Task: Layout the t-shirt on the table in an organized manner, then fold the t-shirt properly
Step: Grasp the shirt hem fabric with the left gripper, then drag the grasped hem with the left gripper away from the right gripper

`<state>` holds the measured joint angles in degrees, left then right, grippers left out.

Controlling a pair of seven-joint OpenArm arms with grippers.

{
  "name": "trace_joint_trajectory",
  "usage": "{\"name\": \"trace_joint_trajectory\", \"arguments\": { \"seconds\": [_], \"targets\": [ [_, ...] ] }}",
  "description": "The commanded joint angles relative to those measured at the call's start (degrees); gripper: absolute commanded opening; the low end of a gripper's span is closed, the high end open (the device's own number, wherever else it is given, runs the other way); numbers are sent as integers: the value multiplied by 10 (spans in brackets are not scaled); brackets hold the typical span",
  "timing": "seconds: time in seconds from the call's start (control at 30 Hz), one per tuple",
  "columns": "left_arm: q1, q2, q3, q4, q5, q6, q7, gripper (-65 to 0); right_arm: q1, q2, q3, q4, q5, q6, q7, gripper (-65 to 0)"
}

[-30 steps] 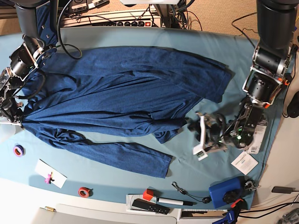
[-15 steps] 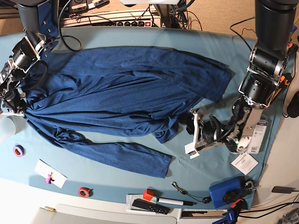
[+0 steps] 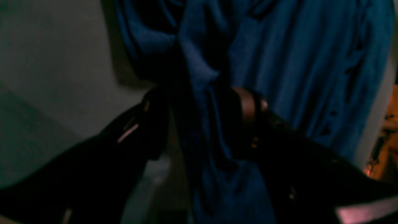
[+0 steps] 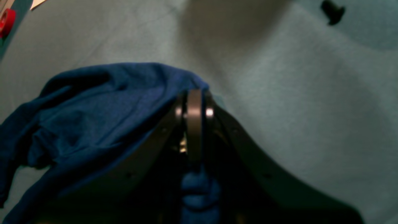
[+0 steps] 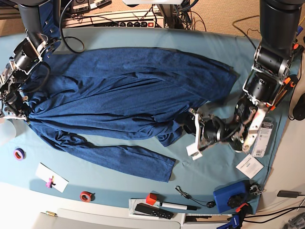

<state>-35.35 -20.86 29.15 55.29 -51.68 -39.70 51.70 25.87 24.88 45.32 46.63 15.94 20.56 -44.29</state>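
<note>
The dark navy t-shirt (image 5: 128,90) lies spread and wrinkled across the teal-covered table (image 5: 214,176), with a sleeve-like strip trailing toward the front. My right gripper (image 5: 16,110) is at the shirt's left edge; in the right wrist view it (image 4: 194,105) is shut, with shirt fabric (image 4: 93,112) pinched between the fingers. My left gripper (image 5: 187,128) is at a bunched fold on the shirt's lower right. In the left wrist view its jaws (image 3: 202,109) stand apart, with a fold of the shirt (image 3: 295,62) running between them.
A purple tape roll (image 5: 19,153), a white card (image 5: 51,177) and a red tape roll (image 5: 86,195) lie at the front left. A marker and remote (image 5: 162,207), a black cable (image 5: 190,195), a blue box (image 5: 231,195) and a white label (image 5: 249,166) lie at the front right.
My left gripper has moved left across the bare cloth and now reaches the shirt's bunched fold. My right gripper shifted slightly, keeping hold of the shirt's left edge.
</note>
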Motion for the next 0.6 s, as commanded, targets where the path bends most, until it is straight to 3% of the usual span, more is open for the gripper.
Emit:
{"name": "trace_joint_trajectory", "arguments": {
  "seconds": [0.0, 0.17, 0.23, 0.33, 0.47, 0.57],
  "targets": [
    [-16, -1, -4, 9, 10, -3, -27, -334, 15, 13, 0, 10, 10, 5, 12, -650],
    [3, 1, -4, 9, 84, -3, -105, -347, 15, 13, 0, 10, 10, 7, 12, -650],
    [5, 1, -4, 9, 84, -3, -118, -435, 15, 13, 0, 10, 10, 7, 12, -650],
    [3, 1, -6, 9, 84, -3, -143, -650, 15, 13, 0, 10, 10, 7, 13, -650],
    [1, 1, -45, 9, 84, -3, -156, -650, 15, 13, 0, 10, 12, 7, 12, -650],
    [1, -2, -113, 10, 75, -3, -152, -650, 15, 13, 0, 10, 13, 31, 12, -650]
  ]
}}
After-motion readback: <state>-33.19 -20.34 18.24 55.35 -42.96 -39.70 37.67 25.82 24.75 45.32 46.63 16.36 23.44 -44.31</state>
